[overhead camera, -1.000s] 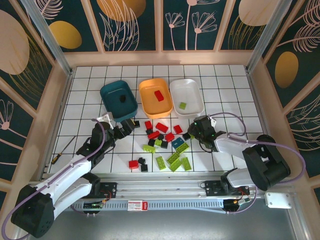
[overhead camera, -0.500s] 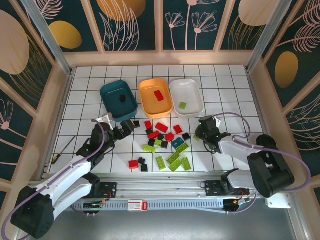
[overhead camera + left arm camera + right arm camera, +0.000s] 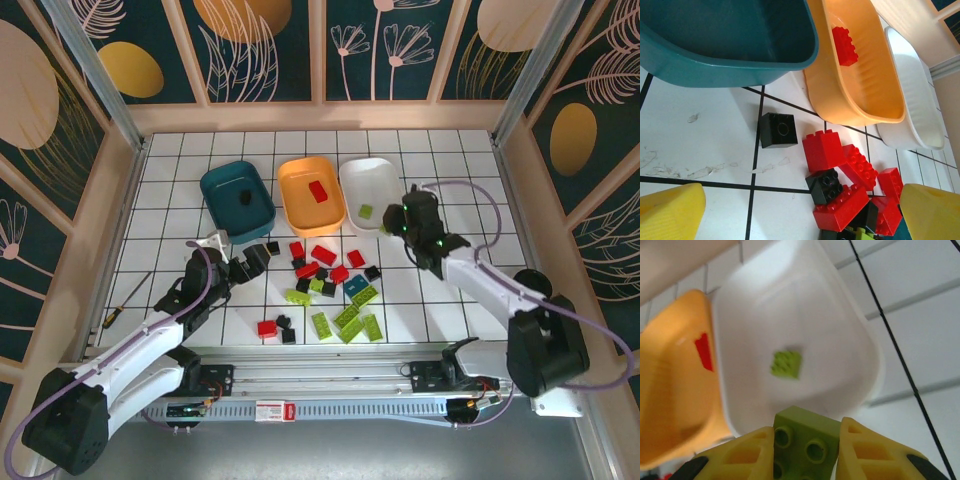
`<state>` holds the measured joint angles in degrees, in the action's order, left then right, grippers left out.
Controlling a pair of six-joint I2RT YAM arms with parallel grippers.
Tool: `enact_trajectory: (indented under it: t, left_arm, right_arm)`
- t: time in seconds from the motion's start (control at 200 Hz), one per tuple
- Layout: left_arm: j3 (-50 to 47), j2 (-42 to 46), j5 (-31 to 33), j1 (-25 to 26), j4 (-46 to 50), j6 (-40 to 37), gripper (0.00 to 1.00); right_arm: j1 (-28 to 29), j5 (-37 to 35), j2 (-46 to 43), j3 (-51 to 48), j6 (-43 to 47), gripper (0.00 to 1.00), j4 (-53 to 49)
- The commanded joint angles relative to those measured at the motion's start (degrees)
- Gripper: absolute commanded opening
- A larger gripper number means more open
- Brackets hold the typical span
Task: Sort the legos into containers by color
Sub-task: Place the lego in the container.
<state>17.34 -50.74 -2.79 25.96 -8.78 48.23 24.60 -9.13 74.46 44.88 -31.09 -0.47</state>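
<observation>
Now: right gripper pinches a lime green brick at the white tub

The right gripper (image 3: 805, 452) has its two yellow fingers (image 3: 740, 457) pressed onto a lime green brick (image 3: 802, 435), which sits between them with its studs facing the wrist camera. Just ahead of the fingertips is the near rim of the white tub (image 3: 840, 330). Farther ahead, on the tub's floor, lies a second lime green piece (image 3: 786, 363). To the left of this gripper, just beside the white tub, stands the orange tub (image 3: 670, 390) with a red brick (image 3: 704, 351) in it. From above, the right gripper (image 3: 392, 226) hangs at the white tub's near edge, over the gridded worktop (image 3: 450, 170).

The left gripper (image 3: 800, 212) is spread wide, its fingers at either side of the wrist view with nothing between them. Just ahead of it a single black brick (image 3: 778, 130) lies flat on a grid line. Ahead and to the right of the gripper is a heap of red and black legos (image 3: 840, 175), touching one another. Beyond the black brick stands the dark teal tub (image 3: 715, 50), and right of that the orange tub, then the white one. Seen from above, the teal tub holds one small black piece (image 3: 241, 197). The loose pile of red, black and lime green legos (image 3: 330, 285) lies between the two grippers, nearer the left one.
</observation>
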Motion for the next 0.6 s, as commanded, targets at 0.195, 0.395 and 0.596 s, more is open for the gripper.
enact_trajectory:
  t: [0.195,0.395,0.596]
  left_arm:
    - [0.4,-0.1,-1.3,0.4,3.3,-2.4,0.99]
    - [0.0,0.6,-1.7,0.3,3.7,-2.4,0.99]
    - [0.7,0.0,-3.0,0.4,3.4,-3.5,0.99]
  right_arm:
    - [-4.9,4.1,27.1,20.2,7.0,0.22,4.1]
    - [-6.6,6.8,37.5,30.1,7.1,0.38,1.3]
    - [-6.1,7.9,31.7,27.0,7.6,0.63,2.1]
